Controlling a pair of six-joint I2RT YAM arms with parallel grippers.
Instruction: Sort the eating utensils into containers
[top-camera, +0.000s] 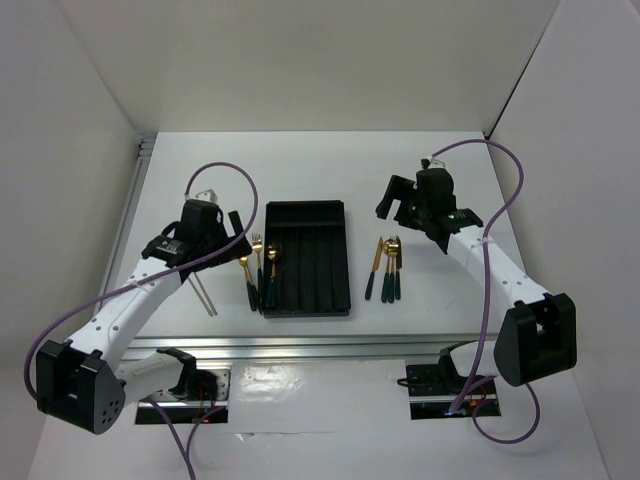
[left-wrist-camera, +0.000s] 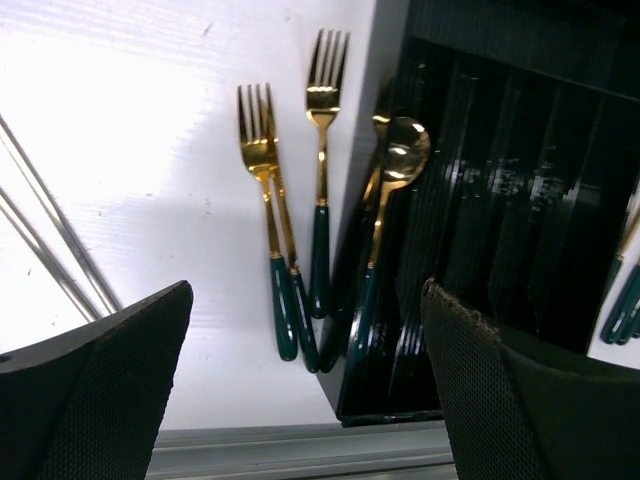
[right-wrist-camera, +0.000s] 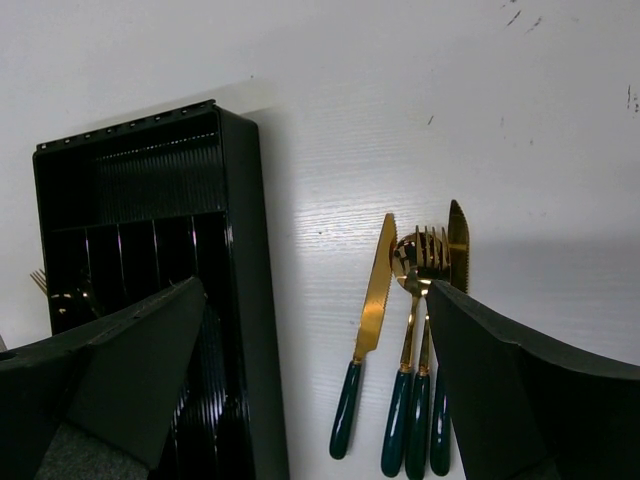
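1. The black tray (top-camera: 306, 206) lay mid-worktop (top-camera: 440, 190). A spoon (left-wrist-camera: 405, 150) rested in its leftmost compartment.
2. The forks (left-wrist-camera: 321, 100) lay on the worktop just left of the tray, with the chopsticks (left-wrist-camera: 45, 225) farther left. Two knives (right-wrist-camera: 377, 285), a second spoon (right-wrist-camera: 405, 262) and a lone fork (right-wrist-camera: 432, 245) lay bunched to its right.
3. The left pincer (left-wrist-camera: 308, 288) and the right pincer (right-wrist-camera: 315, 288) both stood spread, holding nothing.
4. The utensils looked light, stiff and polished, so probably slippery. The thicker green handles seemed the surest place to grip. The bunched pieces would likely need separating.
5. No brand, label or writing could be read.
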